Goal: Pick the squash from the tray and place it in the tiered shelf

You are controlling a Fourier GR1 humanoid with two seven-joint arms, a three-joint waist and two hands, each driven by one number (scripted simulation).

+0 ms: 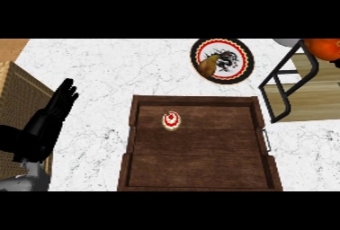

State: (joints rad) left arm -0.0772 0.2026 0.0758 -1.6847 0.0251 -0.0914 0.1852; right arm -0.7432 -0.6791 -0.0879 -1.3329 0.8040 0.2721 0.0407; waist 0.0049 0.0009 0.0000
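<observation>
The left hand (41, 128) rests at the view's left edge, fingers straight and close together, holding nothing, over the white marble counter (93, 67). Bare marble lies between it and the dark wooden tray (130, 134) at centre. In the tray there is just a small red-and-white item (171, 121) near the far wall, with open floor around it. The orange squash (324, 48) is up in the far right corner, over the black-framed tiered shelf (287, 74), cut by the view's edge. Left of the shelf sits a patterned plate (243, 54) bearing a brown item (207, 66).
</observation>
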